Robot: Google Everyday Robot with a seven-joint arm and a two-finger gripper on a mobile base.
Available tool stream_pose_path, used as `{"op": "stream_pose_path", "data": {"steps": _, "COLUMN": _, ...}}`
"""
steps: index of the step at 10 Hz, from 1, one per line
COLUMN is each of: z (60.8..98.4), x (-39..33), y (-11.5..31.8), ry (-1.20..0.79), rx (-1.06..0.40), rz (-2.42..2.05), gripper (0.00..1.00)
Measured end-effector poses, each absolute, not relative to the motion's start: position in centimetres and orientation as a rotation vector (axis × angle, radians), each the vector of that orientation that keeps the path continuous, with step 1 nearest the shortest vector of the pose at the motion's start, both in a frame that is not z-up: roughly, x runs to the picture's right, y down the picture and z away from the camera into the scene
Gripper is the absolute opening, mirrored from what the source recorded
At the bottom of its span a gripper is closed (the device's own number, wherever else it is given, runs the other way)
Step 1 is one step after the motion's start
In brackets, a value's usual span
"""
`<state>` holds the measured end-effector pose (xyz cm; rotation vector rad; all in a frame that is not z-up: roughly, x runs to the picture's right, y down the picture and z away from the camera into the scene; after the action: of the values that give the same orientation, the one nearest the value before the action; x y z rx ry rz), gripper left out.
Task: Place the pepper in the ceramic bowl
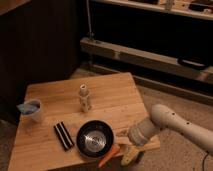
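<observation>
One gripper (128,153), seemingly open, beside pepper (108,156)

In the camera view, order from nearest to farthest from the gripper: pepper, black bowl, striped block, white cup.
Gripper: front right edge of the wooden table.
1. Slim orange-red pepper, just beside it.
2. Round black ceramic bowl, farther left.
3. Black striped rectangular block, beyond bowl.
4. White cup, far left.

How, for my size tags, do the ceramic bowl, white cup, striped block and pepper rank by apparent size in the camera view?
1. ceramic bowl
2. white cup and striped block: look alike, not ranked
3. pepper, slimmest, lying beside the gripper at the table front edge
</observation>
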<state>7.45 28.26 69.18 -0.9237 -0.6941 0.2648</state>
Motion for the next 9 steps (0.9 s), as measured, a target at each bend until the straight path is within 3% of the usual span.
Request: {"op": "stream_pose_path", "data": {"steps": 9, "z": 72.4, "x": 6.1, "y": 29.9, "ry": -0.694, "rx": -0.967, "rz": 0.321, "gripper": 0.80}}
